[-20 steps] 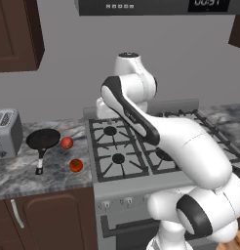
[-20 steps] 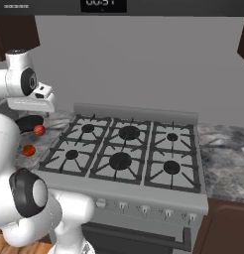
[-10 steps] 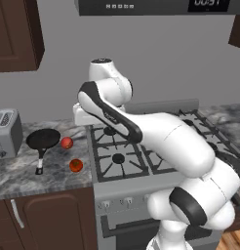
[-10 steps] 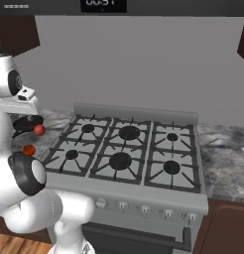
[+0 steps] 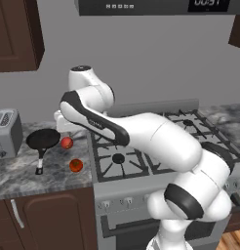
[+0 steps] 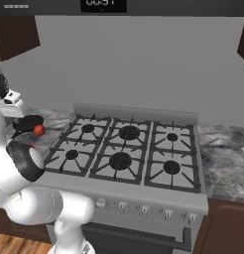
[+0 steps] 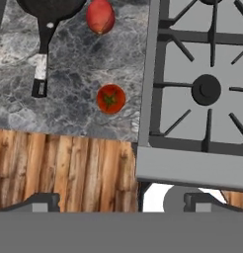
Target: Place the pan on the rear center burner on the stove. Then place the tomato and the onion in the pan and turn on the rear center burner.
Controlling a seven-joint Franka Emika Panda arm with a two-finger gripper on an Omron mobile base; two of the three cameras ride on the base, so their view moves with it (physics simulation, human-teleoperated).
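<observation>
Marbled grey countertop [image 7: 74, 64] beside the stove [image 7: 202, 99]: the gripper [image 7: 118, 201], fingers spread and empty, is hovering above. Ahead of the fingertips, the pan [image 7: 47, 10] is lying with onion [image 7: 100, 16] and tomato [image 7: 110, 98] nearby. Judged step: approaching the pan; next, descending onto its handle.

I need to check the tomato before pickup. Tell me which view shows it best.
The hand view: the tomato is seen from above, large, dark stem spot plain, on the counter. The left base view shows it small near the pan. In the right base view I cannot make it out.
</observation>
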